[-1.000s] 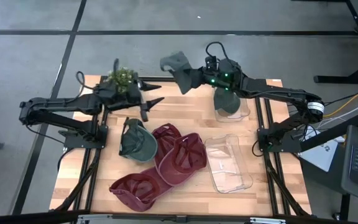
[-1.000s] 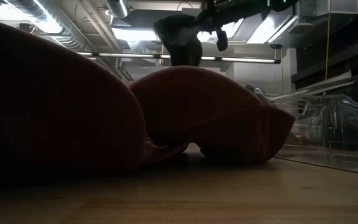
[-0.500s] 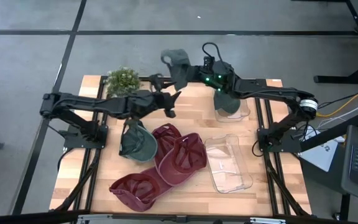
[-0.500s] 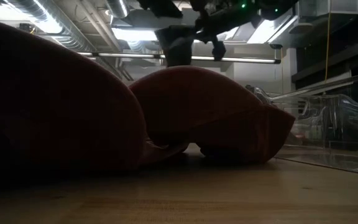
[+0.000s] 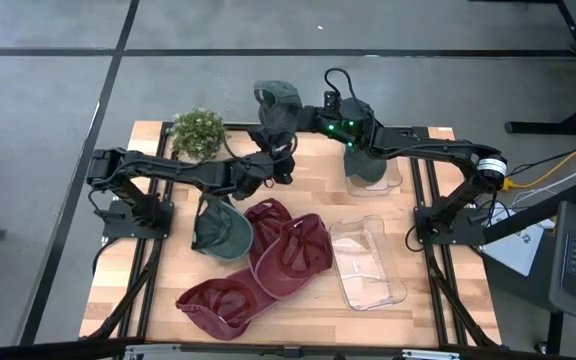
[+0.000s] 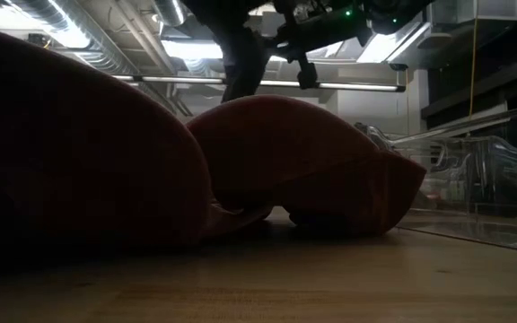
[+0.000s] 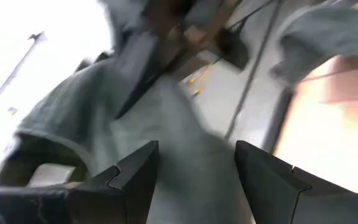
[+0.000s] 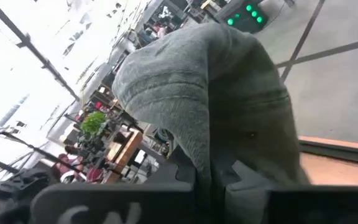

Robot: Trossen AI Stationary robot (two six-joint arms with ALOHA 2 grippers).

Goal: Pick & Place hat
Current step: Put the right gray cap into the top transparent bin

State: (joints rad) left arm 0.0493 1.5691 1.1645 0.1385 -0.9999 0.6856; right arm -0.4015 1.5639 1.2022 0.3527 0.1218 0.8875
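A grey-green hat (image 5: 276, 105) hangs in the air over the table's far edge, held by my right gripper (image 5: 303, 120), which is shut on it. In the low view the hat (image 6: 240, 63) is a dark shape high above the maroon hats. My left gripper (image 5: 280, 160) is open just below and beside the hat. In the left wrist view its two fingers (image 7: 135, 180) stand apart, with the hat's grey cloth (image 7: 185, 143) right ahead between them. My right gripper pinches the hat's cloth (image 8: 219, 158) between its two fingers, coming about level from the table's right side. The fingers themselves hide which part of the hat it is. The hat is lifted clear and droops from the hold. My left gripper: I cannot tell whether it touches the hat.
A green hat (image 5: 218, 228) and several maroon hats (image 5: 288, 250) lie on the middle of the table. A clear bin (image 5: 368, 262) stands at the right. Another clear bin (image 5: 373, 172) at the far right holds a green hat. A plant (image 5: 198, 130) stands at the far left.
My left gripper has swung from beside the plant toward the table's right, up to the hanging hat. My right gripper has carried the hat a little toward the table's left, and the hat now hangs more upright.
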